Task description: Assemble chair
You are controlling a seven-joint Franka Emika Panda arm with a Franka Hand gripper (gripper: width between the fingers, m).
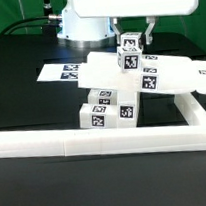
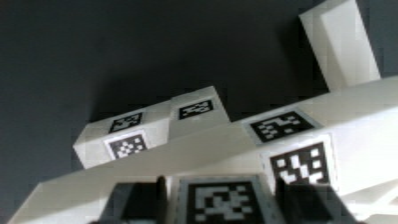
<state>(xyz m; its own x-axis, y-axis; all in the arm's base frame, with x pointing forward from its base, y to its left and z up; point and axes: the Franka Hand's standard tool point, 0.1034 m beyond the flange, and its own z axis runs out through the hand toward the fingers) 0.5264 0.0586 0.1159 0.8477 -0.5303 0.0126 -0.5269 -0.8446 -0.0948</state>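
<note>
Black table carries the chair parts, stacked just inside the white rail. Marker board lies behind. Gripper is clamped on the topmost tagged block.
</note>
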